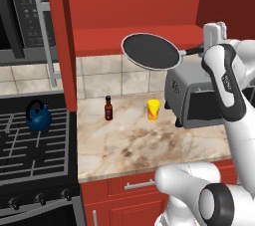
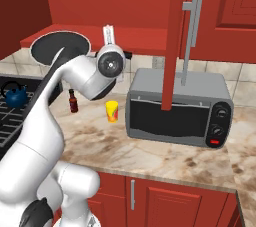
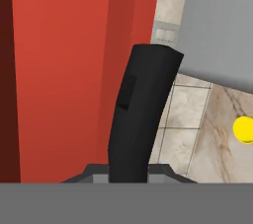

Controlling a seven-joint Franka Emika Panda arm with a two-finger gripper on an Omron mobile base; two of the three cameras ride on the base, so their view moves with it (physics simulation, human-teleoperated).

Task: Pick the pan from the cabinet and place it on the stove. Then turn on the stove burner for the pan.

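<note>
1. The cabinet is open, its red door swung out edge-on; the shelf looks bare as far as it can be seen.
2. The stove sits at the left of the counter, with a small blue kettle standing on its grates and a row of knobs along its front edge.
3. A grey toaster oven stands on the counter under the open door, its glass front shut.
4. The pan is out of the cabinet, held in the air above the counter, in front of the shelf edge, tilted so its dark inside faces the camera; nothing lies in it.
5. The gripper is clamped on the pan's black handle, which runs up between the fingertips in the hand view.
6. A yellow cup and a small dark bottle stand upright on the counter, near each other but apart, below the pan.
</note>
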